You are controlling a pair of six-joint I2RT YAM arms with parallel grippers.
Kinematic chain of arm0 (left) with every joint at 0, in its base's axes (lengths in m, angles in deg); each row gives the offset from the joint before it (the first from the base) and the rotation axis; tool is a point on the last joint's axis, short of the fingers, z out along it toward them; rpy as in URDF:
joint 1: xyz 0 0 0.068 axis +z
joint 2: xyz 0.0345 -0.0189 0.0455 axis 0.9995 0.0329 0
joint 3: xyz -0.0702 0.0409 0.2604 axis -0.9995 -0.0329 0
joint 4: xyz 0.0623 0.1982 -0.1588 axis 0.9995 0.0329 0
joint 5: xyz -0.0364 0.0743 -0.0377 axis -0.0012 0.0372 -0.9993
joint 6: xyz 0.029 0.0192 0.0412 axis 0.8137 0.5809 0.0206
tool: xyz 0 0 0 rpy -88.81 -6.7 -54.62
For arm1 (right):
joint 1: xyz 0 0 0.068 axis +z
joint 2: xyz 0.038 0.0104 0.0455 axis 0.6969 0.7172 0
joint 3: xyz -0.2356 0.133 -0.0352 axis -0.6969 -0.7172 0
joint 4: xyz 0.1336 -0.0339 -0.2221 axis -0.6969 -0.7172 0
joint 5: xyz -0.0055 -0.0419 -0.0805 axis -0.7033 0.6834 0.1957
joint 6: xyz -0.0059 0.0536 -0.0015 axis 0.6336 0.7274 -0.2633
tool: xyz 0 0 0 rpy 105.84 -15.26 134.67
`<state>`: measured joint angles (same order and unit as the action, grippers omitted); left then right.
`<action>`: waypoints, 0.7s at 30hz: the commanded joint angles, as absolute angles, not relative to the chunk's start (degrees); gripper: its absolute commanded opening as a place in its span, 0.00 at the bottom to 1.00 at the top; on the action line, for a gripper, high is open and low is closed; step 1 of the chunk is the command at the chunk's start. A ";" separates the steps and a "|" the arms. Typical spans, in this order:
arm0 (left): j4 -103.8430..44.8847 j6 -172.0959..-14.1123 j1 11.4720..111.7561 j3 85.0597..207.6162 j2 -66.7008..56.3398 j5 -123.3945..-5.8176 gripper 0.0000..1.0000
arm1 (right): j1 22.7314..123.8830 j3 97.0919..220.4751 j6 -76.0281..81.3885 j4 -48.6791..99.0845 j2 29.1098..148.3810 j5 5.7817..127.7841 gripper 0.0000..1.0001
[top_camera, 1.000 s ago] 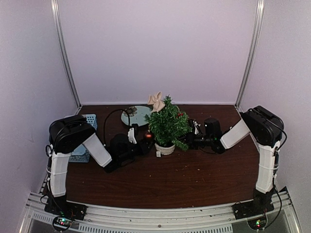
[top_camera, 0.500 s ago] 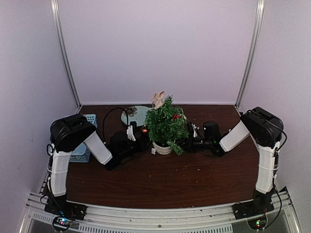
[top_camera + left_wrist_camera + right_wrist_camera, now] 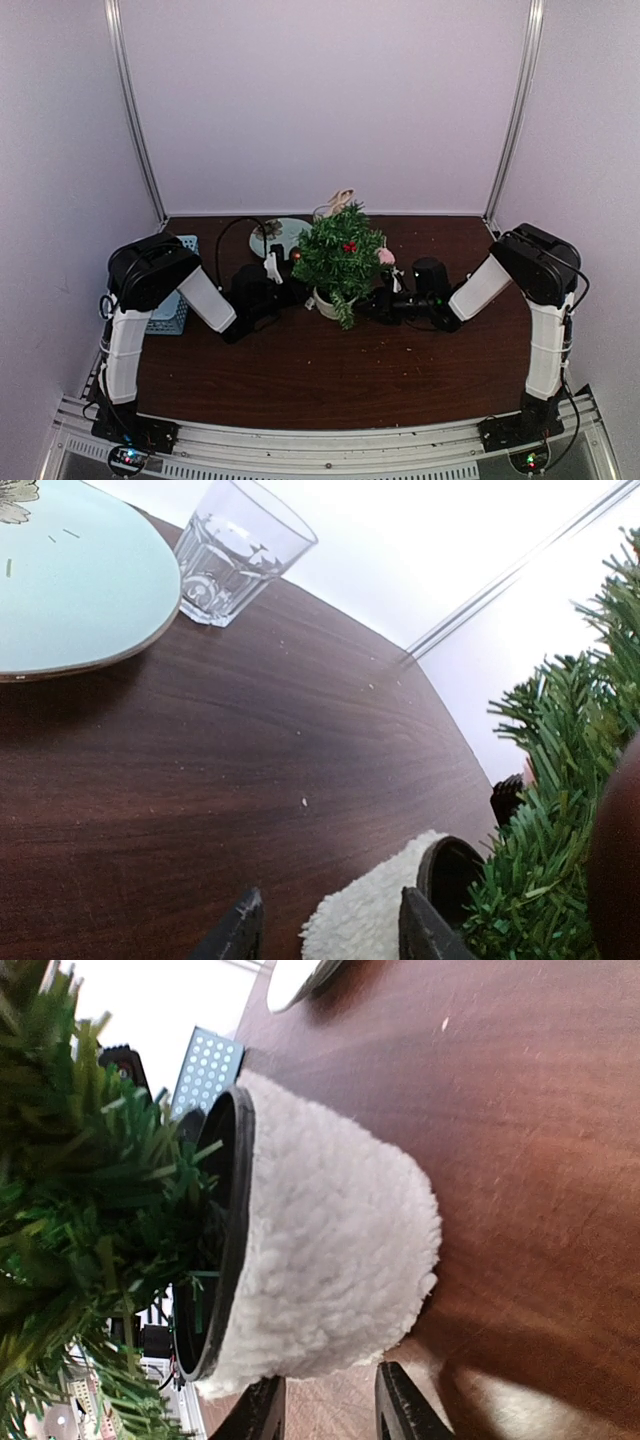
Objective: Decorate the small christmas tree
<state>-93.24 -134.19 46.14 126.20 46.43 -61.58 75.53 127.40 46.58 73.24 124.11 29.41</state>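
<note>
The small christmas tree (image 3: 340,262) stands at mid-bench, a little toward 12 o'clock, with its fleecy off-white pot (image 3: 325,300) on the dark wood bench (image 3: 330,385). Compared with a second ago, the pot has slid slightly toward 10 o'clock and the crown has turned. The red ornament (image 3: 350,247) has moved from the crown's 2 o'clock side to its middle. A pink ornament (image 3: 385,256) has come into view at 3 o'clock. The pale bow (image 3: 340,203) now sits behind the tip at 12 o'clock instead of 11. The brown ball (image 3: 296,254) has risen from beside the pot to the crown's 9 o'clock edge. Both arms have followed, and the right forearm now reaches further toward 9 o'clock.

The left fingers (image 3: 240,935) are at the pot's 9 o'clock, spread apart, with the fleece showing between them and a strip of bench between one finger and the fleece. The right fingers (image 3: 400,1410) are at the pot's 3 o'clock, also spread, with bare bench in the gap and the pot's base just beyond their tips.

A pale green plate (image 3: 280,238) with a printed flower lies at the tree's 10 o'clock. In the left wrist view a clear glass cup (image 3: 235,555) stands just beside the plate. A blue perforated basket (image 3: 185,247) sits at the bench's 9 o'clock edge. Any lettering is too small to read.
</note>
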 commanded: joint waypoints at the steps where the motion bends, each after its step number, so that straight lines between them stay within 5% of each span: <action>1: -92.45 -133.72 43.85 127.84 48.06 -68.38 0.46 | 77.66 127.56 47.65 78.36 122.44 29.40 0.31; 21: -91.01 -136.68 46.13 120.51 45.18 -59.76 0.57 | 74.08 121.32 48.36 80.80 119.59 34.94 0.32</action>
<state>-93.11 -135.02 45.94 123.07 45.58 -60.97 75.21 122.68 48.75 77.98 121.99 31.99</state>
